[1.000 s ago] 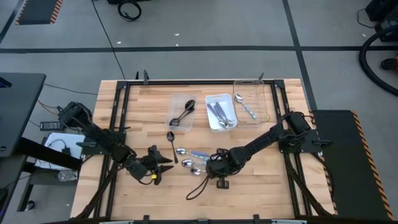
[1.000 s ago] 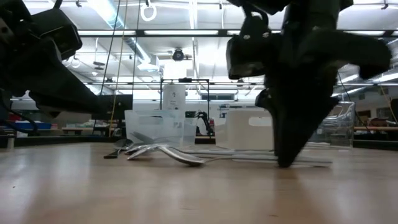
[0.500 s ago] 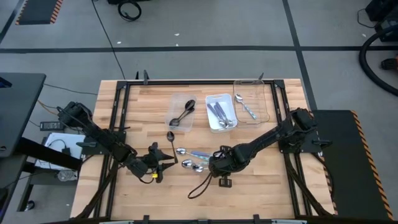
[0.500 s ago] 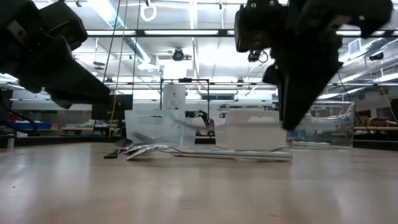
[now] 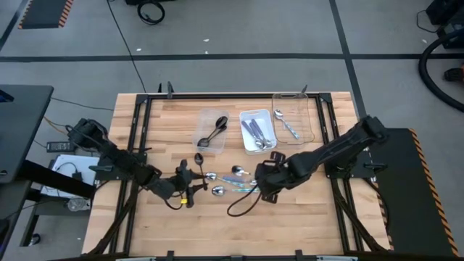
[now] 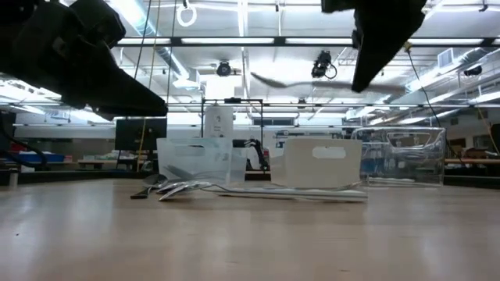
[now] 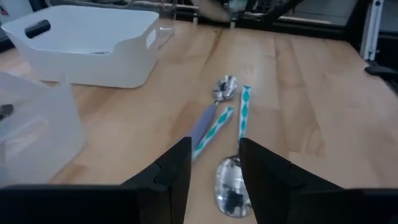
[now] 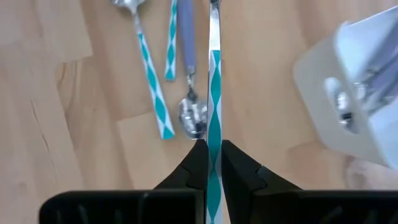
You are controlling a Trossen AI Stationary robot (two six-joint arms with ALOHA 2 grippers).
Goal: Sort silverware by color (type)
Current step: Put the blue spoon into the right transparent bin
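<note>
On the near half of a wooden table [image 5: 145, 225], the left gripper [image 5: 190, 181] hangs low with its fingers spread, empty, just above a few loose spoons [image 7: 227, 134] with teal-patterned and purple handles. Just right of it, the right gripper [image 5: 262, 181] is raised off the table, its fingers pressed on the teal-patterned handle of a spoon [image 8: 213, 93], which sticks out level in the air.

Farther back stand three trays: a clear tray [image 5: 202, 119] with dark spoons on the left, a white tray [image 5: 244, 139] with purple-handled spoons in the middle, and a larger clear tray [image 5: 310, 123] with one silver spoon on the right.

The pinch sits near the handle's end, so the spoon could likely swivel or slip during carrying and miss the white tray.
</note>
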